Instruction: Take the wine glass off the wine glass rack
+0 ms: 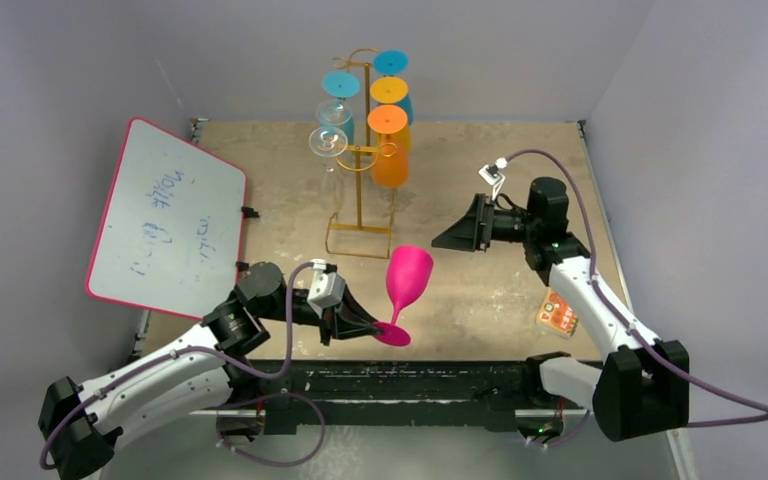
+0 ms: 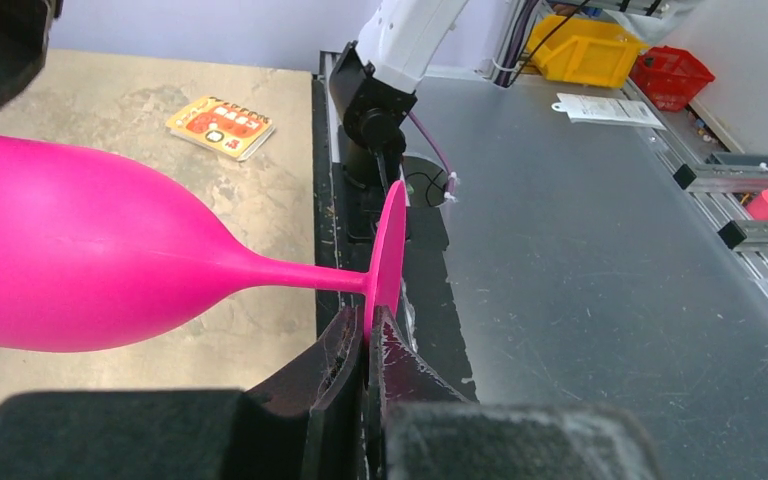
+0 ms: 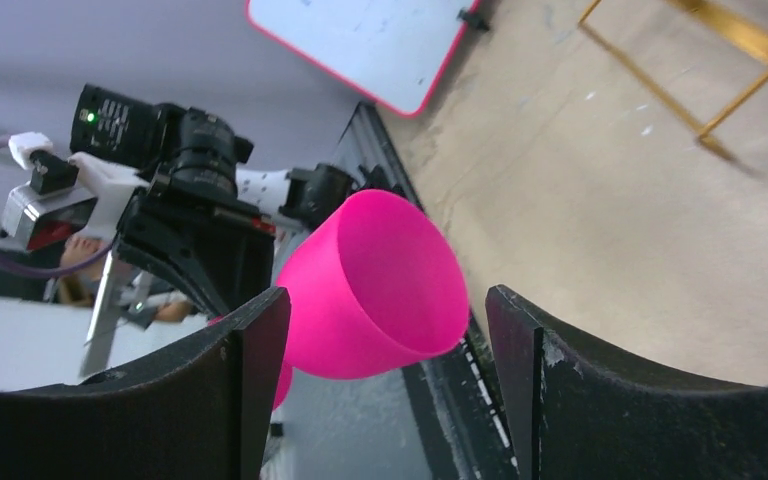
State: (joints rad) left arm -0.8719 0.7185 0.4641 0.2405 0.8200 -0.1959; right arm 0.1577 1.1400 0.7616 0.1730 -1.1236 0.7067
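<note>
Left wrist view, nearest first: the left hand (image 2: 368, 335) is clenched on the rim of the flat foot of the pink wine glass (image 2: 80, 250), the disc pinched edge-on between its pads. The glass is already off the wine glass rack (image 1: 360, 190) and is held in the air over the near edge of the surface (image 1: 480, 290).

From overhead, the foot sits at the left hand. The stem and bowl rise from it, leaning away from the arm bases and slightly to the right, so the long axis runs from that hand up towards the rack. An orange card (image 1: 557, 312) lies flat near the right arm, well apart from the glass.

Further out, the right hand (image 1: 442, 240) hangs released, jaws wide and holding nothing. It is beside the bowl on its right and points at it. In the right wrist view the bowl's open mouth faces this hand, framed between its two fingers, and the bowl is empty. The right hand is the one nearer the bowl. I judge that any handover or set-down depends on that line-up.

Furthest back, the gold rack stands upright with several hanging glasses (image 1: 390, 160), blue, orange and clear, upside down on its hooks. A whiteboard (image 1: 170, 220) leans at the left.
</note>
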